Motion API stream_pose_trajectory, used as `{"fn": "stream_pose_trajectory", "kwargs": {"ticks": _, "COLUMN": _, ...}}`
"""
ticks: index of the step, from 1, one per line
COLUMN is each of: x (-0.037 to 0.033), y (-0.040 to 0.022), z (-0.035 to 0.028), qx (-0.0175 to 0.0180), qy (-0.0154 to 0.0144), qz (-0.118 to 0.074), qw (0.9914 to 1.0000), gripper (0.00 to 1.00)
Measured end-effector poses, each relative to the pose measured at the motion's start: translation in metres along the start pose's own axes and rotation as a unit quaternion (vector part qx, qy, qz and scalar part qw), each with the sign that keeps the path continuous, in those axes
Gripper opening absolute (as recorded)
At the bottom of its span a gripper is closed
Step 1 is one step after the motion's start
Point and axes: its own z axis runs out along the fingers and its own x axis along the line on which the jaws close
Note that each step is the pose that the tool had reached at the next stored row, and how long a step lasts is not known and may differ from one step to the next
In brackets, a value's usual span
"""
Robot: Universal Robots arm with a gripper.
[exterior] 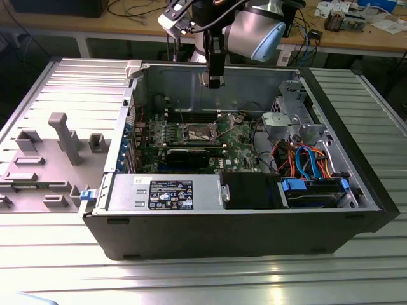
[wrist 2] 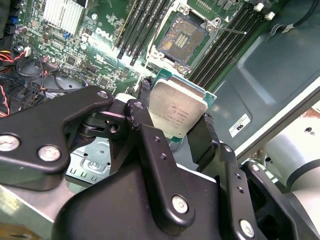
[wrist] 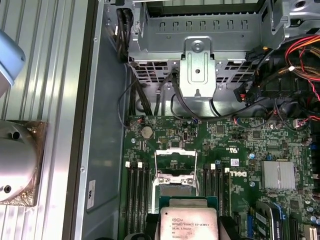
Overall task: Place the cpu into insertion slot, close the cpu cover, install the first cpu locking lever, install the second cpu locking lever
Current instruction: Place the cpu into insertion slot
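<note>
The exterior view stands off the arm (exterior: 254, 32), raised and tilted down across the desk (exterior: 191, 279), far enough back to take in the whole open computer case (exterior: 241, 229). The second wrist view sits close behind the pincer (wrist 2: 176, 107), looking along its fingers (wrist 2: 145, 130) towards the motherboard (wrist 2: 100, 55). The first wrist view looks straight down into the case from higher up. Both wrist views share the cpu (wrist 2: 175, 115) (wrist: 189, 225), the insertion slot (wrist 2: 185, 37) (wrist: 176, 189) and the memory slots (wrist 2: 140, 25) (wrist: 136, 190) beside it

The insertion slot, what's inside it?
Rows of tiny gold contacts show inside the insertion slot; no chip sits there. The hand holds the cpu apart from it. Anything beneath the contacts is covered.
</note>
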Motion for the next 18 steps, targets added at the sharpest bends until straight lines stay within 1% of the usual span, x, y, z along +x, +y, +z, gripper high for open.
{"fn": "stream_pose_trajectory", "kwargs": {"ticks": 13, "x": 0.0000, "y": -0.0001, "z": 0.0000, "qx": -0.0001, "qy": -0.0005, "qz": 0.006, "qw": 0.99998, "gripper": 0.55}}
{"fn": "stream_pose_trajectory", "kwargs": {"ticks": 18, "x": 0.0000, "y": -0.0022, "z": 0.0000, "qx": -0.0002, "qy": -0.0010, "qz": 0.011, "qw": 0.99994, "gripper": 0.55}}
